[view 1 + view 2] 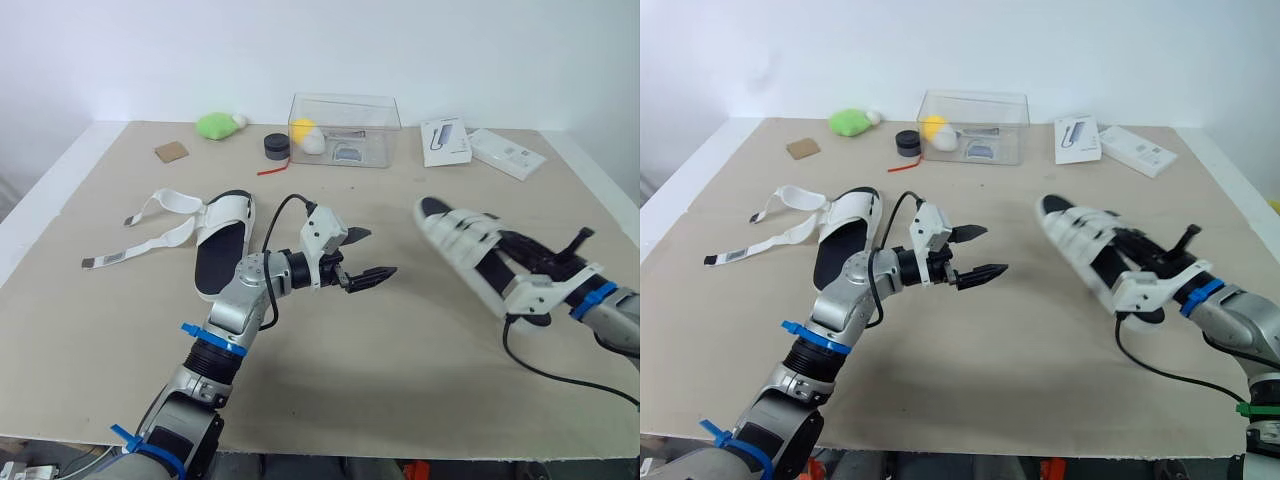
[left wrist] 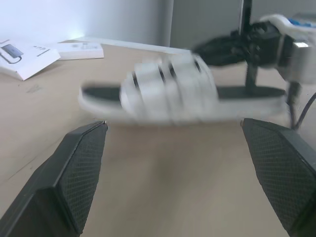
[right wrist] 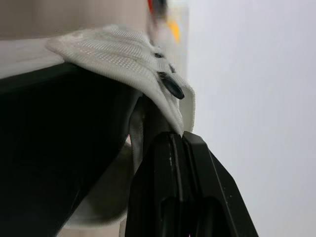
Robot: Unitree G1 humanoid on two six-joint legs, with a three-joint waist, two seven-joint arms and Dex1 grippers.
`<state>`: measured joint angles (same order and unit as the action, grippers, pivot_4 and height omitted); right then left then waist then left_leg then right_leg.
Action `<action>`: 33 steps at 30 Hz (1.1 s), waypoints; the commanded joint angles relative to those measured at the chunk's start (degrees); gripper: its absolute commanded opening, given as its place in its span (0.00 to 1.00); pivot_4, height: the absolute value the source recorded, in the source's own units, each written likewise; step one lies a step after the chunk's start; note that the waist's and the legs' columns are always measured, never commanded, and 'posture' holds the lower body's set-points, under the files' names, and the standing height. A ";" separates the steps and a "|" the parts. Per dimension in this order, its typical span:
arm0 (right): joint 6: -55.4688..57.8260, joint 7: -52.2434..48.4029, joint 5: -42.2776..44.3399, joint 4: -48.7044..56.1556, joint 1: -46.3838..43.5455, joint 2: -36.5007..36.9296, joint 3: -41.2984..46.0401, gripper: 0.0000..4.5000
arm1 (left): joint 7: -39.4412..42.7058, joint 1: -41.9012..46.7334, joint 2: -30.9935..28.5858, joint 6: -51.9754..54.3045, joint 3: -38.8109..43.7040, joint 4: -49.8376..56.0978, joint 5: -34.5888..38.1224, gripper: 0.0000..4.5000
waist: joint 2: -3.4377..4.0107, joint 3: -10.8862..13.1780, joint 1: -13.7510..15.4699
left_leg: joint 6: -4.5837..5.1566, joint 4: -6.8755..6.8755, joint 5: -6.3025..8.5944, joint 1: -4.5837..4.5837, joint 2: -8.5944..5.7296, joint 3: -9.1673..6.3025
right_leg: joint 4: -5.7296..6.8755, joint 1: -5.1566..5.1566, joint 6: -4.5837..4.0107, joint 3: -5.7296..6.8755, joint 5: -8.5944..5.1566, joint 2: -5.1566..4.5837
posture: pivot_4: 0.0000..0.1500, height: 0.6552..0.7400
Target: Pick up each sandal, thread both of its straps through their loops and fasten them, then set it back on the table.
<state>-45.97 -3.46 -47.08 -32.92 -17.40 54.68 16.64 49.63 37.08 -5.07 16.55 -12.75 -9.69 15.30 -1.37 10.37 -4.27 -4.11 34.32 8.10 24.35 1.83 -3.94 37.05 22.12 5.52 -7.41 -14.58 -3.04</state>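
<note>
Left eye view showed the left end effector [image 1: 376, 253] hovering over the middle of the desk [image 1: 400, 350], its two black fingers spread wide apart and holding nothing. At about 9 o'clock from it, the unstrapped sandal [image 1: 222, 250] lay flat on the desk, sole down, with its two loose straps [image 1: 150, 240] trailing out further toward 9 o'clock across the surface. At about 3 o'clock from the left end effector, the strapped sandal [image 1: 465, 245] was held by the right end effector [image 3: 177, 143], tilted, with its toe pointing toward 10 o'clock; whether any part of it touched the desk could not be told. In the right wrist view the fingers [image 3: 197, 197] were pressed together, pinching the white webbing at the side of that sandal beside its black footbed. Along the far edge of the desk, at 12 o'clock, stood a clear box [image 1: 345, 128] with small items inside; a black round object [image 1: 276, 146] and a green toy [image 1: 216, 125] sat toward 11 o'clock, and two flat white boxes [image 1: 445, 140] lay toward 1 o'clock.
</note>
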 commanded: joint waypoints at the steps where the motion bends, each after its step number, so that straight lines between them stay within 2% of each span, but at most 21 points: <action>1: 18.24 3.69 -1.89 3.40 3.63 4.37 3.71 0.01 | 1.22 2.35 0.60 -1.74 0.32 -0.72 0.74 1.00 | 0.00 0.00 0.18 | 0.01 -0.01 0.01 0.02 -0.07 0.00 | 0.00 0.00 0.05 0.00 -0.06 -0.08 | 1.00 1.00; 7: 30.37 -0.44 -2.92 6.98 7.07 6.30 0.37 0.01 | 1.52 2.59 0.80 -2.35 0.37 -1.62 0.69 1.00 | 0.02 -0.01 0.10 | 0.02 -0.01 0.02 0.11 -0.28 0.01 | 0.00 0.04 0.20 0.02 -0.15 -0.32 | 1.00 1.00; 12: 34.89 -4.31 1.28 9.64 7.93 5.30 -0.30 0.01 | 1.38 2.35 0.41 -2.45 0.65 -1.48 0.75 1.00 | 0.06 -0.03 -0.17 | 0.03 0.01 0.01 0.07 -0.28 0.01 | 0.00 0.04 0.27 0.03 -0.10 -0.31 | 1.00 1.00; 16: 35.35 -9.48 8.64 11.66 8.88 4.78 -0.33 0.29 | 1.21 2.29 0.01 -2.60 0.85 -1.57 0.75 1.00 | 0.06 -0.03 -0.16 | 0.03 0.05 0.01 0.08 -0.28 0.02 | 0.00 0.01 0.31 0.02 -0.07 -0.31 | 1.00 1.00; 22: 33.12 -19.02 23.55 13.28 12.09 6.44 3.58 0.91 | 0.84 2.34 -0.69 -2.84 1.35 -1.70 0.67 1.00 | 0.03 -0.01 -0.06 | 0.02 0.06 0.01 0.09 -0.28 0.01 | -0.01 -0.04 0.57 0.04 0.05 -0.31 | 1.00 1.00; 23: 33.19 -20.32 26.47 13.33 12.39 6.36 5.05 0.98 | 0.83 2.31 -0.80 -2.88 1.42 -1.71 0.67 1.00 | 0.03 -0.01 -0.06 | 0.03 0.06 0.01 0.09 -0.27 0.01 | -0.01 -0.04 0.56 0.04 0.04 -0.31 | 1.00 1.00; 26: 29.66 -24.48 33.58 12.53 13.23 7.55 7.99 0.98 | 0.83 2.27 -1.20 -3.15 1.70 -1.99 0.60 1.00 | 0.03 -0.01 -0.10 | 0.03 0.09 0.01 0.08 -0.28 0.01 | -0.01 -0.05 0.54 0.03 0.04 -0.31 | 1.00 1.00; 29: 31.59 -35.45 49.94 17.77 13.35 3.81 11.42 0.98 | 0.38 2.12 -1.95 -3.48 2.17 -2.01 0.09 1.00 | -0.06 0.04 -0.24 | 0.03 0.11 0.01 0.07 -0.27 0.01 | 0.00 -0.06 0.45 0.03 -0.01 -0.30 | 1.00 1.00; 31: 39.88 -40.09 60.46 25.87 13.58 0.74 11.47 0.98 | -0.18 1.47 -3.40 -3.66 2.70 -0.84 -0.61 1.00 | -0.10 0.07 -0.37 | 0.03 0.11 0.01 -0.02 -0.26 -0.01 | -0.01 -0.17 0.47 0.04 0.00 -0.28 | 1.00 1.00; 33: 48.40 -41.14 67.01 32.71 13.05 -1.32 10.64 0.98 | -1.02 0.79 -4.90 -3.63 3.36 0.43 -0.97 1.00 | -0.13 0.08 -0.63 | 0.03 0.12 0.01 -0.07 -0.16 -0.07 | 0.00 -0.22 0.45 0.06 0.01 -0.19 | 1.00 1.00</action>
<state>-3.89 -43.26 13.20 -6.28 -3.57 53.56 26.59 49.42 38.19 -8.91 13.91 -10.91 -12.29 14.54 -1.50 10.45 -4.90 -4.08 34.45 8.11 24.30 1.65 -4.01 37.05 21.90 5.96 -7.35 -14.57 -3.24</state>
